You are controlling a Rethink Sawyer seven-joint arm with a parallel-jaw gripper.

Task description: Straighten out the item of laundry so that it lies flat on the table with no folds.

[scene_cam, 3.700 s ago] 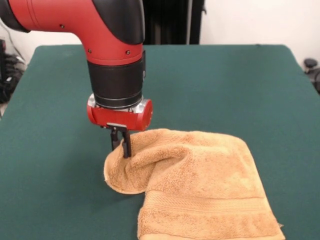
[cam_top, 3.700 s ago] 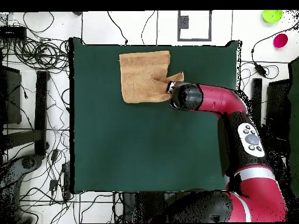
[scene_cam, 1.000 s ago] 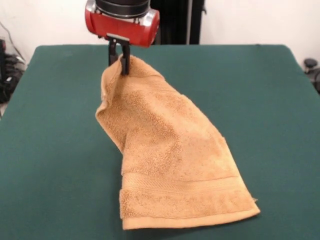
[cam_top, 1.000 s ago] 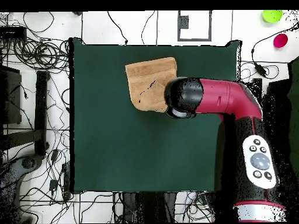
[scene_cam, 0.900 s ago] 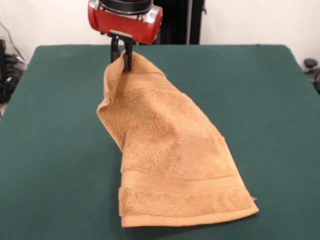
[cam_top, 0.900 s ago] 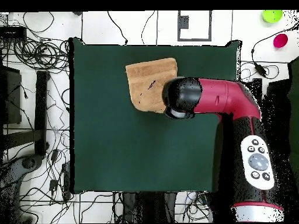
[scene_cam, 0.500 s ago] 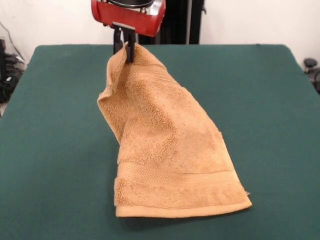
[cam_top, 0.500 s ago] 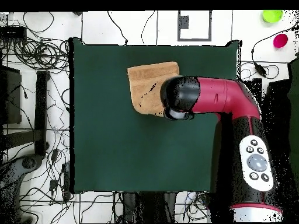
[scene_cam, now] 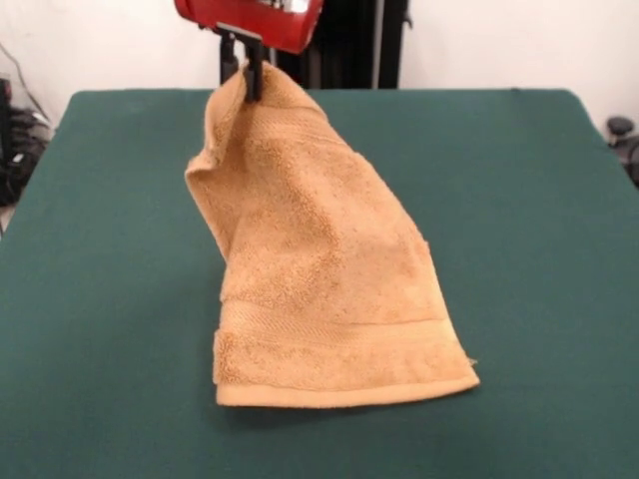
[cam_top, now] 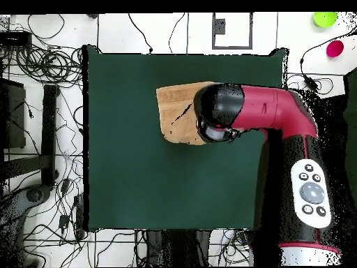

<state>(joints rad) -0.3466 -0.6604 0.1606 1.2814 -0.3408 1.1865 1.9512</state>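
The tan-orange towel (scene_cam: 319, 259) hangs from one corner, pinched high up by my gripper (scene_cam: 247, 75), which is shut on it. Its lower banded hem (scene_cam: 339, 374) drags on the dark green table (scene_cam: 539, 230), and the cloth drapes in a slanting fold between. From overhead, the towel (cam_top: 178, 115) shows to the left of the red arm, whose head (cam_top: 223, 112) hides the gripper and the held corner.
Cables litter the floor left of the table (cam_top: 42, 84). A green bowl (cam_top: 324, 19) and a pink bowl (cam_top: 335, 47) sit on the floor at the upper right. Dark equipment stands behind the table's far edge (scene_cam: 349, 45).
The gripper has lifted the towel's corner from table height to well above it and carried it toward the robot. The hem has slid along the table the same way.
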